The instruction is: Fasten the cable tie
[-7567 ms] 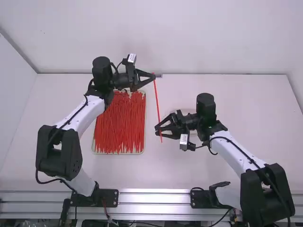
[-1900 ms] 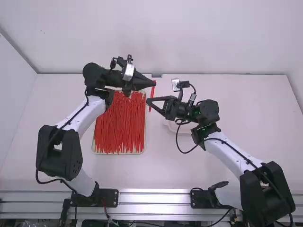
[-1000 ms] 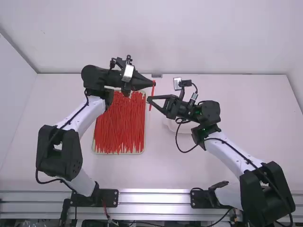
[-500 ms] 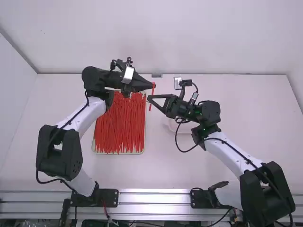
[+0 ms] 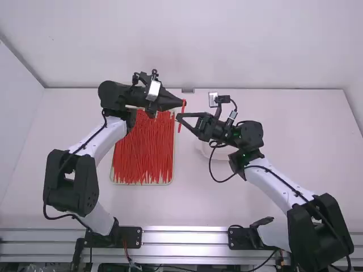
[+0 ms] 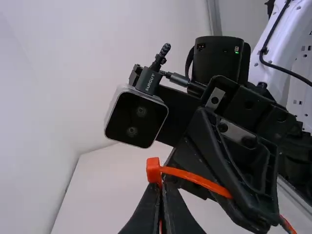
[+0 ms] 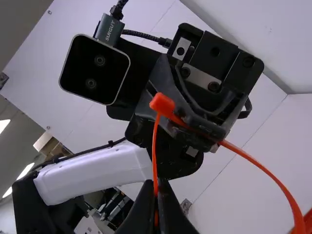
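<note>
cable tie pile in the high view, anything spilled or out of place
Nothing stands out. The pile of red ties lies on its tray, slightly fanned, with none loose on the table. The single cable tie off the pile is bent in the air between the left gripper and right gripper, both shut on it.

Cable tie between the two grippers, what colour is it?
The cable tie is bright red-orange all over; it shows best in the right wrist view.

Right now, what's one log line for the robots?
cable tie: held above table | left gripper: shut on it | right gripper: shut on it | spare ties: on tray
</note>
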Available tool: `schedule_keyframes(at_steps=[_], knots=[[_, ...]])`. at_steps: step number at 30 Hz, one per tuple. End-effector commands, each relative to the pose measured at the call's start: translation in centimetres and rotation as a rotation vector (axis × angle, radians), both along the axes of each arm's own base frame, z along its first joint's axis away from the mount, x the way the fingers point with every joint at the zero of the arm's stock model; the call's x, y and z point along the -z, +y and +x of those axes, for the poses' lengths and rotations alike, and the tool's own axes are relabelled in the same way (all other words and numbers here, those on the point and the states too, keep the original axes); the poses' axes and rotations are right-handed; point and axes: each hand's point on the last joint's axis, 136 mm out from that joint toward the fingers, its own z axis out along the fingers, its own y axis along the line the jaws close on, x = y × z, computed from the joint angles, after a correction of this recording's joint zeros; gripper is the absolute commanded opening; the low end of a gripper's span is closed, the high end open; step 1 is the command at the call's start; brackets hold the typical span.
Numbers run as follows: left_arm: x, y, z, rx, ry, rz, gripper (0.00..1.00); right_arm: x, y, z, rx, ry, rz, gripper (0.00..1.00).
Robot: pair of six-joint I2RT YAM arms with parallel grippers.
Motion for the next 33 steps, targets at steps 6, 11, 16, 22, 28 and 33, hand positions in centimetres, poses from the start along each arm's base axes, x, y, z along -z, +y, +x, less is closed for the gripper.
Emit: schedule_keyframes(at_steps=[6, 11, 16, 22, 28, 33], knots=[[1.0, 0.0, -0.5, 0.023, -0.003, 0.017, 0.02, -1.3, -1.1, 1.6, 0.064, 0.003, 0.035, 0.00], [1.3, 0.1, -0.6, 0.022, -0.011, 0.015, 0.01, -1.3, -1.1, 1.6, 0.067, 0.006, 0.036, 0.00], [1.4, 0.0, -0.7, 0.024, -0.008, 0.016, 0.01, -1.4, -1.3, 1.9, 0.079, 0.008, 0.040, 0.00], [1.6, -0.7, -1.2, 0.046, 0.003, 0.018, 0.02, -1.4, -1.4, 2.0, 0.090, 0.010, 0.045, 0.00], [2.0, -1.1, -1.6, 0.062, 0.008, 0.019, 0.01, -2.2, -1.6, 1.8, 0.090, -0.018, 0.066, 0.00], [2.6, -1.2, -1.9, 0.065, 0.015, 0.021, 0.01, -2.3, -2.3, 2.3, 0.106, -0.012, 0.071, 0.00]])
